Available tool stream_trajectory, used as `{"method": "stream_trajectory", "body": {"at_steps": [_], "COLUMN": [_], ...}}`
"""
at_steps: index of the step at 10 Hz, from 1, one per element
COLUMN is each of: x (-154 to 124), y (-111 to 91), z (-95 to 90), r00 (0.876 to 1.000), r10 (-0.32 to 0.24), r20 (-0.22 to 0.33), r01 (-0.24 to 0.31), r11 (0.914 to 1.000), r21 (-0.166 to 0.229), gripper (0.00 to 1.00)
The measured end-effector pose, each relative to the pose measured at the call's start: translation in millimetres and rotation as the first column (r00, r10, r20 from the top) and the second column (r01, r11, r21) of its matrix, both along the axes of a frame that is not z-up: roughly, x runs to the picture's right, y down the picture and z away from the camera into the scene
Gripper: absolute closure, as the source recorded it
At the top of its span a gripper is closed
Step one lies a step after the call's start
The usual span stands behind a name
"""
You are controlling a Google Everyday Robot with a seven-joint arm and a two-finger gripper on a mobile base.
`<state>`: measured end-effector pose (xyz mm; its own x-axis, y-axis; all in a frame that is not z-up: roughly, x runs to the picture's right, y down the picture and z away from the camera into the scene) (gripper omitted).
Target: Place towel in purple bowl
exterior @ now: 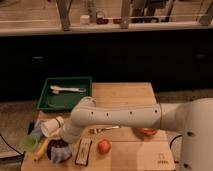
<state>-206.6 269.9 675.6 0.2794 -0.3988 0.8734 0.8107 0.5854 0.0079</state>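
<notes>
Your gripper (54,142) was low at the table's (125,95) front-left corner, over the purple bowl (59,151). The towel (61,154) lay in that bowl, well in front of the green tray (65,93).

The green tray (46,95) sits at the far left corner of the bench (125,95), with white utensils (67,89) lying in it. Nearer than the tray, toward the bench's front edge, lies an orange-red fruit (104,146). Just left of the fruit lies a light flat packet (83,151). Right of the fruit sits a red object (145,132).
</notes>
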Motion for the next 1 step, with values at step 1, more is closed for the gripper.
{"method": "stream_trajectory", "body": {"at_steps": [1], "x": [0.0], "y": [0.0], "z": [0.0], "r00": [1.000], "r10": [0.000], "r20": [0.000], "r01": [0.000], "r11": [1.0000], "r21": [0.000], "gripper": [0.20]}}
